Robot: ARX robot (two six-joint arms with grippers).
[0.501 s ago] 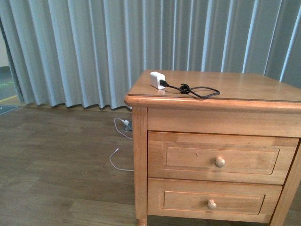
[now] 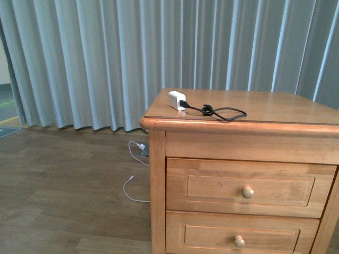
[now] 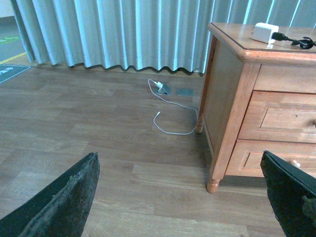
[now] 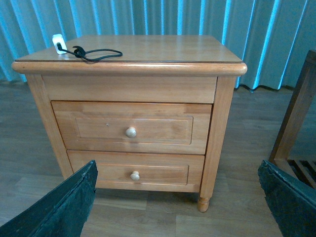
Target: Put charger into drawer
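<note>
The charger (image 2: 177, 100), a small white cube with a loosely coiled black cable (image 2: 225, 112), lies on the nightstand's top near its front left corner. It also shows in the left wrist view (image 3: 265, 32) and the right wrist view (image 4: 58, 43). The drawer (image 2: 212, 185), the upper one with a round pale knob (image 2: 248, 192), is closed. My left gripper (image 3: 178, 163) is open low over the floor, left of the nightstand. In front of the nightstand my right gripper (image 4: 177, 165) is open, facing the drawer (image 4: 98, 128). Neither gripper holds anything, and neither shows in the front view.
The shallower lower drawer (image 2: 212, 238) is closed too. A thin white cable (image 3: 173, 129) lies on the wood floor by a floor socket (image 3: 163, 88). Grey curtains (image 2: 79, 58) hang behind. Another wooden piece of furniture (image 4: 296, 113) stands right of the nightstand.
The nightstand sits a little lower in the front view than before, so the viewpoint has shifted. The charger lies at the same spot on the top.
</note>
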